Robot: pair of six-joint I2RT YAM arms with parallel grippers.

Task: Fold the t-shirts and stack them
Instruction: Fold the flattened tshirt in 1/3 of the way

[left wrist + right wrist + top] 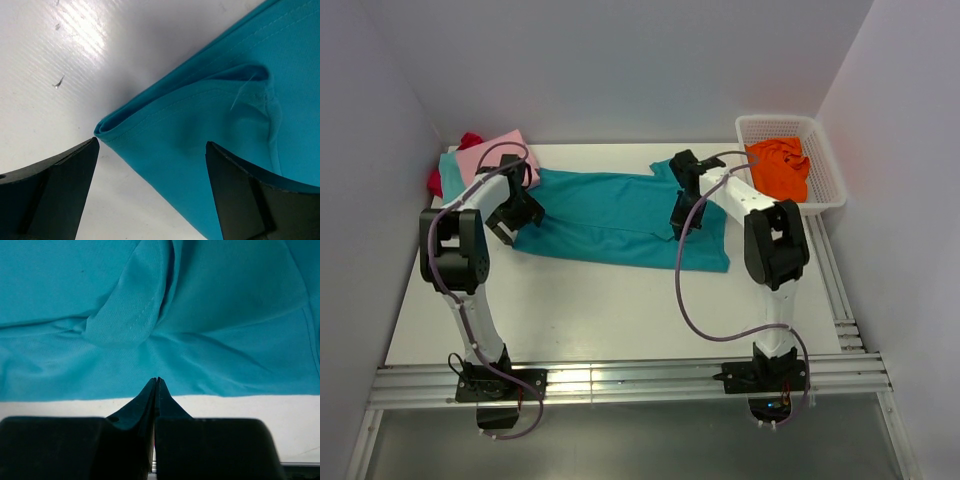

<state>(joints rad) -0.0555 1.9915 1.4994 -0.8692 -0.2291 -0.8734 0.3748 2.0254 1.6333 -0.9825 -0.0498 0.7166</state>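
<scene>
**Teal t-shirt flat on counter, both tools over it**

Teal t-shirt lies spread flat across the middle of the white counter. Left tool is released, its fingers straddling the shirt's folded left corner. Right tool is clenched, tips pressed together over the shirt's right part; whether cloth is pinched cannot be told. Pink t-shirt lies folded at the far left corner over light aqua and red ones. Orange t-shirt sits crumpled in the white mesh basket.

Bright, even light; glare on table upper left of L-wrist view, soft shadow along teal t-shirt edge; frame-bottom foreground blurred.
</scene>
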